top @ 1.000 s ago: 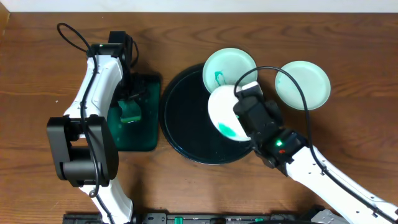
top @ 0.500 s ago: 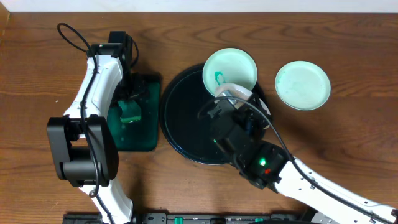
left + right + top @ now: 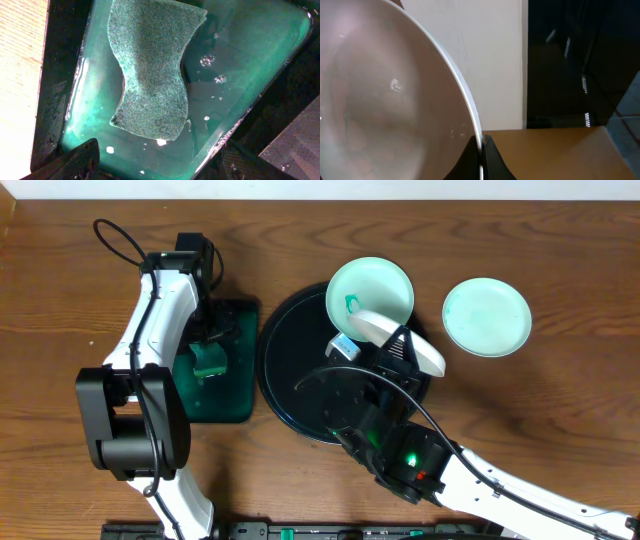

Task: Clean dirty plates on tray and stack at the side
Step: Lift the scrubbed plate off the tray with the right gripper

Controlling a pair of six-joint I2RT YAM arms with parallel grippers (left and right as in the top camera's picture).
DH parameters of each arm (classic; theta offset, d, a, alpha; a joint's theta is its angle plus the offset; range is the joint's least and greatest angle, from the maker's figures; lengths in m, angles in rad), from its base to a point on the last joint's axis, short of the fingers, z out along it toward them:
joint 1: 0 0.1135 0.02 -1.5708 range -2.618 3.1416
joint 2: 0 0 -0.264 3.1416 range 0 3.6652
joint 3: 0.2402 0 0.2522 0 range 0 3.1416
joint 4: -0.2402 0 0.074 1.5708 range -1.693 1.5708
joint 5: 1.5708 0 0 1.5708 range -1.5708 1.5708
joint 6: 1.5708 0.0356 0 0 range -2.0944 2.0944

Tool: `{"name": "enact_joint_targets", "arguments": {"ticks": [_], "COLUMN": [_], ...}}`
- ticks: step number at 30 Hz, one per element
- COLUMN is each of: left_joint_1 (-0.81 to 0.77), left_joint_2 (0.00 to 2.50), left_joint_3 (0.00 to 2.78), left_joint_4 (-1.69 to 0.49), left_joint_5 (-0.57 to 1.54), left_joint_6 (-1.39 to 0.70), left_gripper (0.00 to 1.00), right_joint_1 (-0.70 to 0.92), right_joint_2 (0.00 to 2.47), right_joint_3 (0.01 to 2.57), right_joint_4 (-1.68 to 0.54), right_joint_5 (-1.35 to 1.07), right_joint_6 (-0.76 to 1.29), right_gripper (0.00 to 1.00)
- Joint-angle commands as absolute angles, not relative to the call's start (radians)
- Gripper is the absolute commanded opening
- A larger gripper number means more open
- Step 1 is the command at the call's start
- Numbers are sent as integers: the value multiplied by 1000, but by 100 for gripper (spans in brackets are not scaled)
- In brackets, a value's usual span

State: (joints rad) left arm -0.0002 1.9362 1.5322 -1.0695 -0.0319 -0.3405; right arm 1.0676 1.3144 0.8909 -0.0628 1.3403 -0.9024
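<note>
Centre frame: right gripper [image 3: 481,151], jaws clamped on the rim of a tilted plate [image 3: 395,100] over the black tray [image 3: 290,380] — left gripper [image 3: 157,167], jaws apart, above the sponge [image 3: 150,70].

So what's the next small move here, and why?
Probably lower the left gripper and close it on the sponge. Its jaws stand open right above it in the green tray, while the right gripper holds a plate tilted over the black tray, ready for wiping.
</note>
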Motion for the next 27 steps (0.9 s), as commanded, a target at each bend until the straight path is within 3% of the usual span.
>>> {"name": "enact_joint_targets", "arguments": {"ticks": [1,6,9,10,13,21,23,25,27], "left_joint_1": [1,1,1,1,1,1,1,1,1], "left_joint_2": [1942,1942,1942,1942,1942,1942,1942,1942,1942], "left_joint_3": [1526,1526,1526,1526,1526,1526,1526,1526,1526], "left_joint_4": [-1072,-1075,-1073,-1080,-1084,-1084,-1082,-1076,-1079], "left_joint_5": [-33,-33,-33,-33,-33,-34,-34,-33,-34], "left_joint_6": [-342,-342,-342,-342,-342,-342,-342,-342,-342], "left_gripper": [79,79,79,79,79,79,79,79,79], "right_joint_1": [1068,1056,1035,1063,1066,1095,1074,1072,1093], "right_joint_2": [1304,1334,1344,1349,1347,1358,1361,1365,1365], "right_joint_3": [915,915,915,915,915,916,916,916,916], "right_joint_4": [-61,-12,-22,25,17,49,4,34,86], "right_joint_5": [1360,1425,1338,1431,1345,1434,1316,1378,1403], "right_joint_6": [-875,-832,-761,-826,-769,-759,-683,-677,-531], "right_gripper": [1,1,1,1,1,1,1,1,1]}}
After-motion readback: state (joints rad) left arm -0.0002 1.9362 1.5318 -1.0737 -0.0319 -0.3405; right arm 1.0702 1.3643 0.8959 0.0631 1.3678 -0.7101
